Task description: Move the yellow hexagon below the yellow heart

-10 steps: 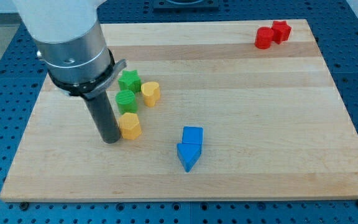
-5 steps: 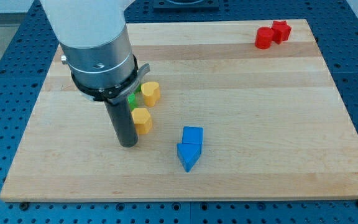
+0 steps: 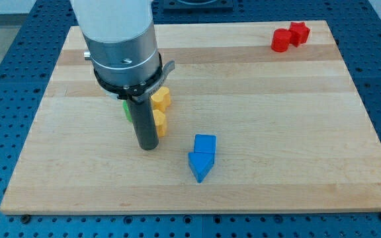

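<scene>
Yellow hexagon (image 3: 159, 123): small yellow block, flat on the wooden board (image 3: 276, 132), left part hidden by the rod, so shape only partly visible. Sits directly below the yellow heart (image 3: 162, 99) in the view, v. close, nearly touching. Yellow heart: same colour, upright on the board, left edge hidden too, lobes hard to make out. Both lie left of board centre.

one raised front view looks down across the whole wooden board (image 3: 276, 132).
</scene>
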You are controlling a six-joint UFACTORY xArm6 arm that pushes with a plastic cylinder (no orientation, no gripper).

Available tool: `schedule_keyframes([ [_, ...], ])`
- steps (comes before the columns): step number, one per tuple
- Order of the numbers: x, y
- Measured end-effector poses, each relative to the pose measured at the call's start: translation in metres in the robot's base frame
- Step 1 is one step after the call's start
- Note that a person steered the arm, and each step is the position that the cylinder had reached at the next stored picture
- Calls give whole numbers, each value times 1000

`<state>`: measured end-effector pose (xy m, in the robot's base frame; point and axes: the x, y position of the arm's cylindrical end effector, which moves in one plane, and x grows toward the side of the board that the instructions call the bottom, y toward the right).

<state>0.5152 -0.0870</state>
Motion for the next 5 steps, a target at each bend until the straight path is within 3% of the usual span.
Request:
schedule_keyframes([
  [3,-6,0],
  [5,44,7],
])
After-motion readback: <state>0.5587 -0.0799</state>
